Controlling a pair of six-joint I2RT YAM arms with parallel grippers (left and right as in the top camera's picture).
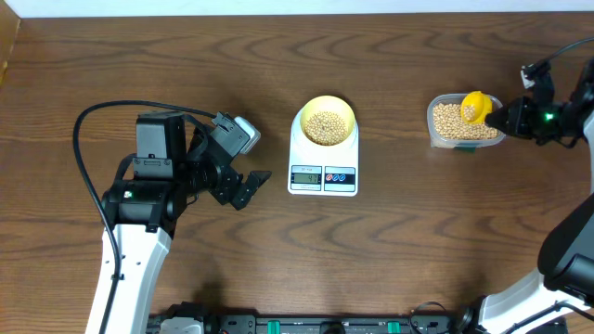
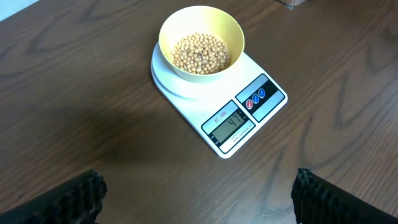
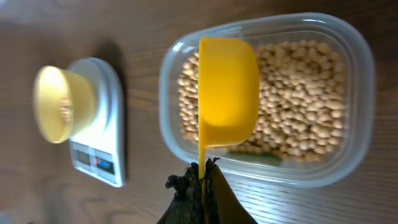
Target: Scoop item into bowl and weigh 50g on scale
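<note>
From above, the bowl [image 1: 327, 100] of beans [image 1: 326, 127] sits on the scale [image 1: 298, 158]; the left tool [image 1: 251, 188] hangs spread beside it. Left wrist view: the display seems to read 47. Right wrist view: the right tool [image 3: 201, 182] pinches the scoop [image 3: 227, 87] over the tub [image 3: 362, 81].

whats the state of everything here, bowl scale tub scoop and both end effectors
bowl: on the scale, partly filled with beans
scale: on, display seems to read 47
tub: open, part full of beans
scoop: held over the tub, beans inside
left end effector: open, empty
right end effector: shut on the scoop handle
</note>
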